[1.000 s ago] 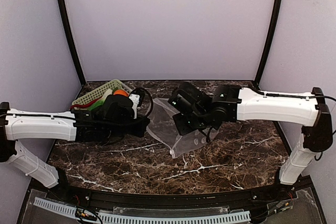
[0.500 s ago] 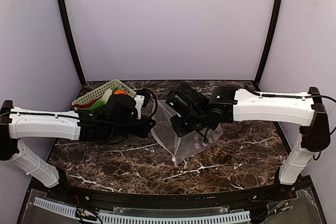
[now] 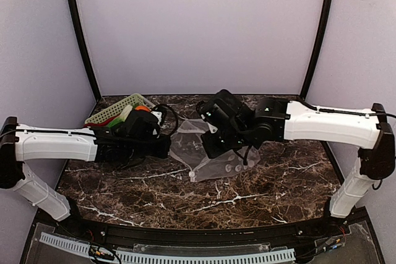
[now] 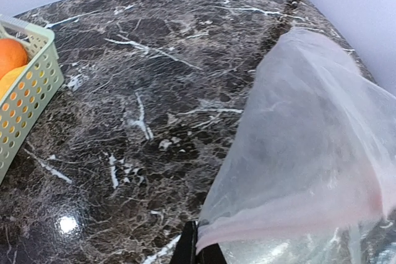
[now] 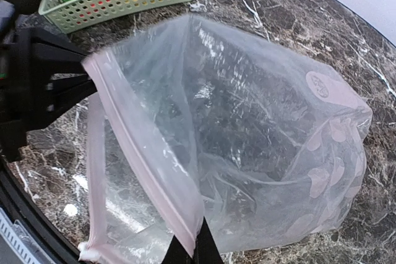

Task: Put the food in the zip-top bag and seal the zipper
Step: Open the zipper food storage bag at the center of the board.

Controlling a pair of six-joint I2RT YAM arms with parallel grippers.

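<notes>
Left claw [image 4: 197,253] and right claw [image 5: 193,248] each pinch one lip of the zip-top bag [image 3: 210,159], which sags to the worktop [image 3: 185,196] between them. Food [image 3: 142,109] sits in the basket [image 3: 111,111], behind your left arm.

Risks:
- Pull apart hard and the film may slip or tear.
- Neither claw is free to fetch.

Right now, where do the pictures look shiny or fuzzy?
Left wrist view: a bright white glare spot sits low on the left of the marble table, and the zip-top bag, close to the lens, looks milky and soft. Right wrist view: white light streaks run across the bag's plastic. Top view: even light, no strong glare.
</notes>
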